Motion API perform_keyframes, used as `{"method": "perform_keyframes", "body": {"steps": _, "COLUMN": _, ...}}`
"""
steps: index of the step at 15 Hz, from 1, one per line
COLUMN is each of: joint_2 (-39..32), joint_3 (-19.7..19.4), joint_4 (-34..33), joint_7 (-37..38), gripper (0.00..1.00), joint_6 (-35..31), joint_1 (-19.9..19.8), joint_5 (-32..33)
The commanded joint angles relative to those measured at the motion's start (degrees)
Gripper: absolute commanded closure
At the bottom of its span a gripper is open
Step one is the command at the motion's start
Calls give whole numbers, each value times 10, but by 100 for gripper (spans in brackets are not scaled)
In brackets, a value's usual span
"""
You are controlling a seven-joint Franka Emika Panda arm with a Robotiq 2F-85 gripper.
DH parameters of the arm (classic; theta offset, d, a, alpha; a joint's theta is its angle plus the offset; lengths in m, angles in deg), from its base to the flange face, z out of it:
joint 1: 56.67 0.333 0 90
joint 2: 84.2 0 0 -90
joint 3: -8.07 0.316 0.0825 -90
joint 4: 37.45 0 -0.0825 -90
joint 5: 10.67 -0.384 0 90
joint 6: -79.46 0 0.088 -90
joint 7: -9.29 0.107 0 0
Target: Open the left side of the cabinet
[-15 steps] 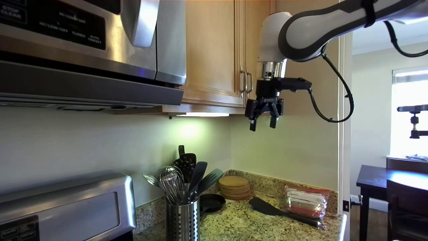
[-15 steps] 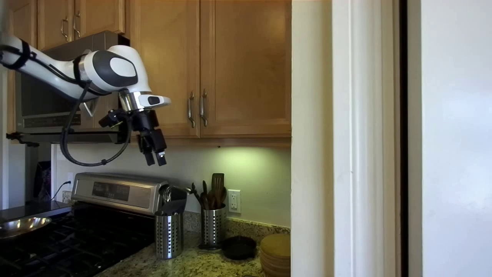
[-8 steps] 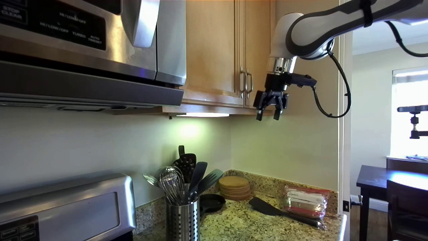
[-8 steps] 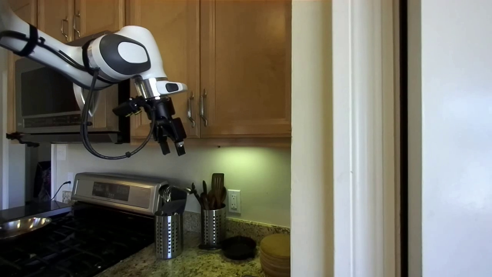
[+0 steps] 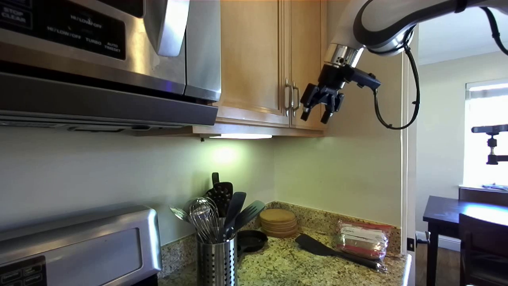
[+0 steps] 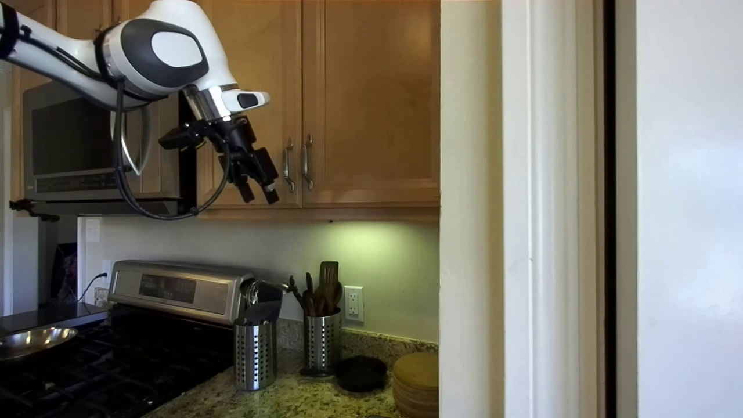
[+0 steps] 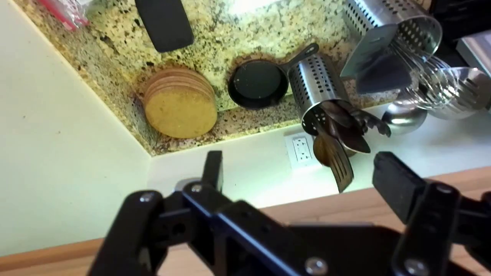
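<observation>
Cabinet [image 6: 371, 104] in honey-coloured oak stands closed. Its tall, panelled oak left door [image 5: 250, 51] bears a slim, vertical, silver bar handle [image 6: 288, 165], set near the free edge, presumably for leverage. Near that handle but apart from it, the black two-fingered gripper [image 6: 259, 194] hangs tilted, spread wide and holding nothing; the gap presumably suits straddling the handle.

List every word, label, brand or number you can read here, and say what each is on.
"STOP CLEAR": microwave panel
"HI/LOW/OFF": same panel, upper
"HI/LOW/OFF": same panel, lower
"TURBO": same panel
"AUTO TIMESET": same panel
Too small or blurred to read: stove panel lettering, plastic bag label. No brand legible.
</observation>
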Motion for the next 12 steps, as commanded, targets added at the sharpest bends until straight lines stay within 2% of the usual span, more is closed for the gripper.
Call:
{"method": "perform_keyframes", "body": {"steps": 1, "joint_2": 7, "joint_3": 9, "joint_4": -3, "joint_7": 9, "gripper": 0, "joint_6": -43, "joint_1": -5, "joint_5": -9}}
{"method": "perform_keyframes", "body": {"steps": 12, "joint_2": -4, "joint_3": 20, "joint_4": -52, "joint_7": 7, "gripper": 0, "joint_6": -89, "joint_1": 0, "joint_5": -27}}
